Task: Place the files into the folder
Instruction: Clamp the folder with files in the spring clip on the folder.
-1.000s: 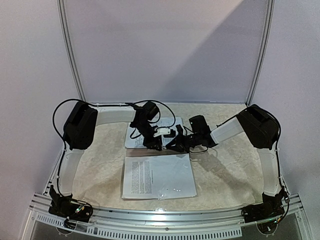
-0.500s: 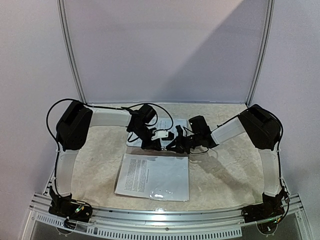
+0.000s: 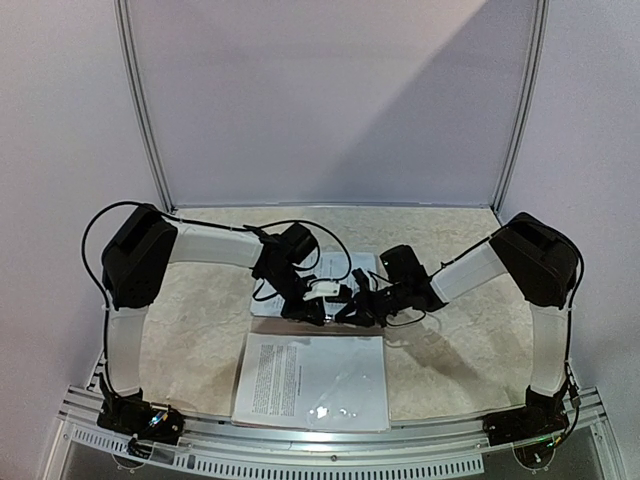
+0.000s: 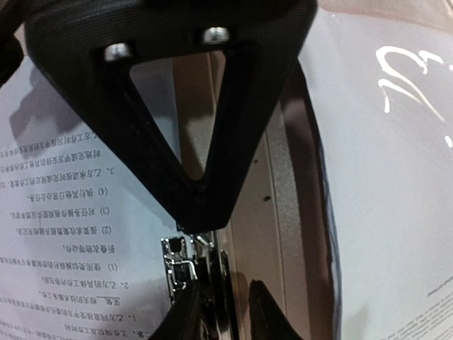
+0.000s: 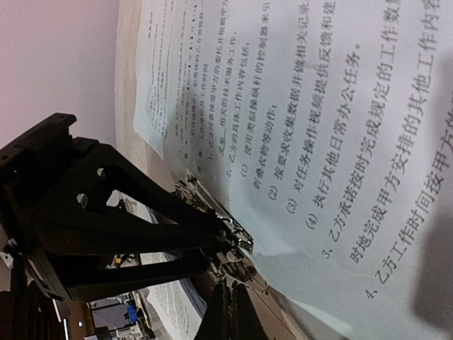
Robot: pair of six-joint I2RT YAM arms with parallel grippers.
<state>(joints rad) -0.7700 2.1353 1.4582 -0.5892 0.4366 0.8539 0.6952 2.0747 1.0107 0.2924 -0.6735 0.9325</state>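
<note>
Folder (image 4: 272, 212) sits mid worktop (image 3: 200, 320), but only a tan strip of it shows, along the spine btw the two sheets. The near sheet (image 3: 310, 380) lies toward the arm bases w/ glare spots on it. The far sheet (image 3: 362, 266) is just behind the arm tips and partly hidden by them.

Both arms meet at the metal clip (image 4: 191, 265) on the spine. L jaws are a little apart w/ the clip btw the tips. One tip is against it, but I can't tell if they actually pinch it. R jaws are fully closed, nothing btw them, tip right beside the clip.

All the print is Chinese, no logos or brands. It has numbered items (1)–(4), then 3. and 4. Item (4) reads "执行其他日常办公任务", and 3. starts "乙方承诺按时完成规定的工作". The rest is too small or cut off.
</note>
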